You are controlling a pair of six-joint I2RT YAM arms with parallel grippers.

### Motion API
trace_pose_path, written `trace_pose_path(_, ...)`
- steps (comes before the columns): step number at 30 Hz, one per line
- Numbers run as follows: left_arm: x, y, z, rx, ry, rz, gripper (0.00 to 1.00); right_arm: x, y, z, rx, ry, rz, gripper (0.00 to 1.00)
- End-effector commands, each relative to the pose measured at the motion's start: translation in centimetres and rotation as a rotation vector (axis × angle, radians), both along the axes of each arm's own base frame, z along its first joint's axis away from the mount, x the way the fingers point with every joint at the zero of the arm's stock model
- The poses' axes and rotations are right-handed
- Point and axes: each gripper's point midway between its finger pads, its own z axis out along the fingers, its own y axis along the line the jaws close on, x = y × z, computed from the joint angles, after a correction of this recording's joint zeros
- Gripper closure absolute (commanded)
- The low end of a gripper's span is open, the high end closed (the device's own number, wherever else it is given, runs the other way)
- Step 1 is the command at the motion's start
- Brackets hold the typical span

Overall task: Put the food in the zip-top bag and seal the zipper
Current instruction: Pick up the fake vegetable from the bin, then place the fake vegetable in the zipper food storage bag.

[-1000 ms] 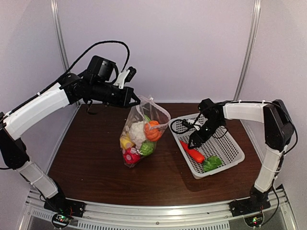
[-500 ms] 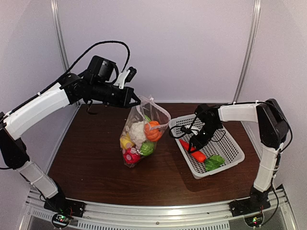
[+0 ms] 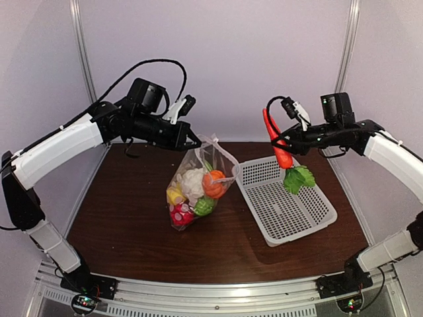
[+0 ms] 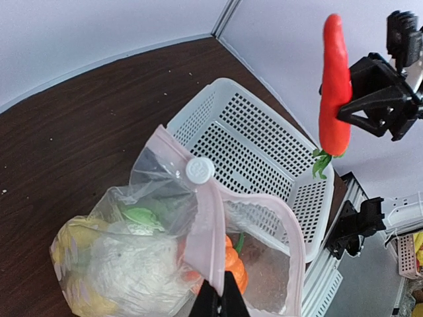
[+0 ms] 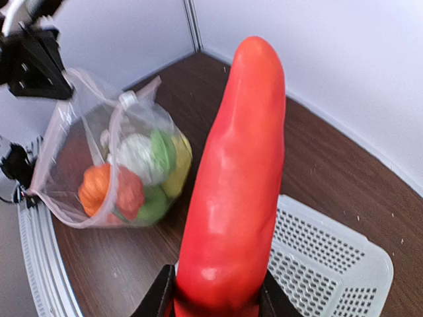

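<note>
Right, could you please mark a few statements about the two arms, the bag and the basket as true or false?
1. The right pincer holds the carrot up in the air, clear of the basket. True.
2. The left pincer is open and away from the zip-top bag. False: it is shut on the bag's mouth edge.
3. The bag's mouth is zipped shut. False: it gapes open.
4. The pumpkin is inside the bag. True.
5. The basket holds several items. False: nothing lies in it.
</note>
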Motion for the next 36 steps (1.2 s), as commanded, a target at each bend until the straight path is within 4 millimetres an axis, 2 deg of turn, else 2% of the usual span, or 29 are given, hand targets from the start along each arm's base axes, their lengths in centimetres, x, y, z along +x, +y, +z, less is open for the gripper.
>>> trace_pose_path(1,0.1,-2.1,2.0,-0.105,-0.011,-0.067,1.0,-0.9,3.6,8.7,0.359,-0.194,0.108,1.0)
trace_pose_path(5,-0.1,-2.4,2.7,-0.139,0.002,-0.07,1.0,-1.9,6.7,12.9,0.545,-0.192,0.223,1.0)
trace_pose_path(9,-0.5,-2.5,3.9,-0.177,0.009,-0.077,1.0,-3.2,9.4,16.0,0.691,-0.214,0.334,1.0)
trace_pose_path(12,-0.5,-2.6,4.3,-0.192,0.015,-0.074,1.0,-3.8,11.1,17.6,0.762,-0.227,0.392,1.0)
trace_pose_path(17,-0.6,-2.4,4.6,-0.199,0.019,-0.066,1.0,-5.3,12.9,18.7,0.88,-0.21,0.483,1.0)
trace_pose_path(21,-0.7,-2.3,4.9,-0.203,0.018,-0.06,1.0,-6.3,14.1,17.9,0.922,-0.187,0.528,1.0)
trace_pose_path(24,-0.7,-2.2,5.7,-0.215,0.008,-0.059,1.0,-6.8,15.4,15.8,0.888,-0.189,0.549,1.0)
trace_pose_path(31,-1.3,-1.9,6.7,-0.234,0.001,-0.073,1.0,-4.9,16.7,10.7,0.809,-0.218,0.491,1.0)
trace_pose_path(36,-1.6,-1.6,6.8,-0.23,-0.006,-0.07,1.0,-4.2,17.2,8.8,0.813,-0.19,0.48,0.99)
